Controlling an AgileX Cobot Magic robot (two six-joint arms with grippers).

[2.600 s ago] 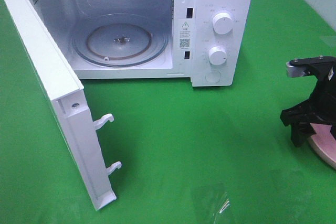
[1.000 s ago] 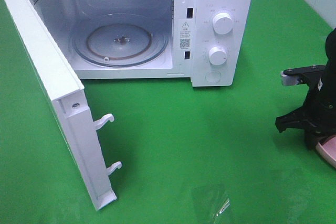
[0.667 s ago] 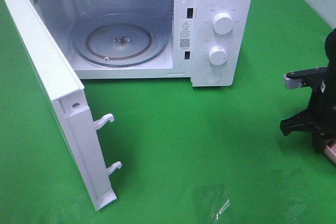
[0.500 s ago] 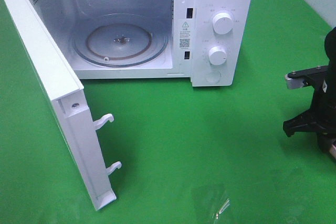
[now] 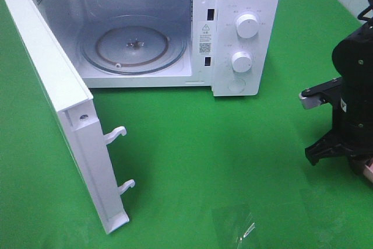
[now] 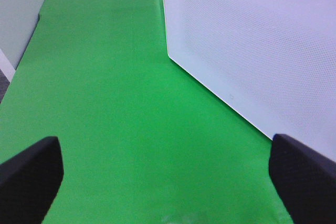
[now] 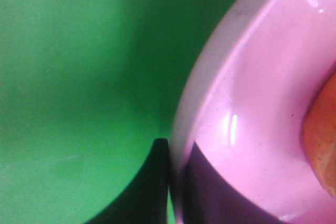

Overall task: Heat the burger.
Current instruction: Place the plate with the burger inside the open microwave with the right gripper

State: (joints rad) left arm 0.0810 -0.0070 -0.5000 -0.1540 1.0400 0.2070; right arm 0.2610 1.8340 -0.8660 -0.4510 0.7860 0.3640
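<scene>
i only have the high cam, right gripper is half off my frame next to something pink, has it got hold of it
Observer: Yes. The right wrist view shows the right gripper shut on the rim of the pink plate, with one finger inside the rim and one outside.
Operator: is the burger on it
Observer: An orange-brown edge, likely the burger, sits on the plate close to the grip. The rest is out of frame.
Operator: and the left arm, cant see it at all
Observer: The left gripper is open and holds nothing. It is over bare green cloth, with a white dotted microwave panel ahead.
</scene>
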